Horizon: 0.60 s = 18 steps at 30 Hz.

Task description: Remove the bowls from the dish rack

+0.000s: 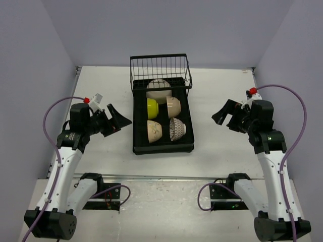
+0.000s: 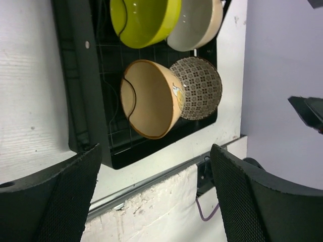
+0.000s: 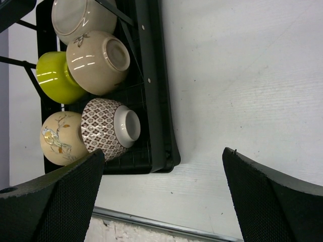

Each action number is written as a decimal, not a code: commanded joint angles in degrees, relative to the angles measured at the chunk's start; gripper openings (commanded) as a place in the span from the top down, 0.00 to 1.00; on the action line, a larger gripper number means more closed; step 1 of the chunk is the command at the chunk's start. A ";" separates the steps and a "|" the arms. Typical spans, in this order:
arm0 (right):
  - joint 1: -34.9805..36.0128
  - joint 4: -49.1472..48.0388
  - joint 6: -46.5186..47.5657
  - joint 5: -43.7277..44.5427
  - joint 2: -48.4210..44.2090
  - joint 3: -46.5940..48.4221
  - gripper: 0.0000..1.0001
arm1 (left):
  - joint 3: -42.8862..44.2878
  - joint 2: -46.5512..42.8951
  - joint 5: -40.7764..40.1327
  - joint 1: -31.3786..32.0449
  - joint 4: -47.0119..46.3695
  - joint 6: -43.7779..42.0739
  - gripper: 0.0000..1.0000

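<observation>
White, faintly grained tabletop (image 1: 101, 85) between lavender walls (image 1: 166, 30) carries the black plastic dish rack (image 1: 137, 136) with its gridded floor. We see five glossy round bowls on edge inside it: lime-yellow bowl (image 1: 153, 108), plain beige bowl (image 1: 173, 106), cream bowl with a painted bird (image 1: 154, 130), dark net-patterned bowl (image 1: 177, 129), and a larger cream bowl (image 1: 158, 88) at the rack's black wire basket (image 1: 160, 65). Left of the rack the left gripper (image 1: 117, 121) gapes empty. Right of it the right gripper (image 1: 224, 118) does likewise, its mesh-textured pads (image 3: 272, 201) spread.

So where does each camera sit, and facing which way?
Top external: above and behind, looking down at black plastic dish rack; left arm, right arm show.
Left wrist: on left tool, facing the rack's left side; fingers show.
Right wrist: on right tool, facing its right side; fingers show.
Both wrists see the net-patterned round bowl.
</observation>
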<state>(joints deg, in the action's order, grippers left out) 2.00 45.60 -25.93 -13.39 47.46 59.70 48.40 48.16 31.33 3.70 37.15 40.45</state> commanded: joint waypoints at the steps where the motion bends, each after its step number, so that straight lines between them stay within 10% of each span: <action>1: 0.37 -1.83 -0.52 -1.64 -0.88 -0.55 0.01 | -0.76 0.53 7.68 -0.02 -4.88 0.68 0.14; 18: 0.29 -1.75 -0.43 -1.82 -1.49 -0.73 0.01 | -8.67 10.71 2.68 14.49 -27.47 15.02 0.21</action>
<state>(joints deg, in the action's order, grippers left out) 2.00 45.39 -26.09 -14.55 46.89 58.74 40.25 57.14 34.46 17.78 16.86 53.08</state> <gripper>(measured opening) 0.987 0.789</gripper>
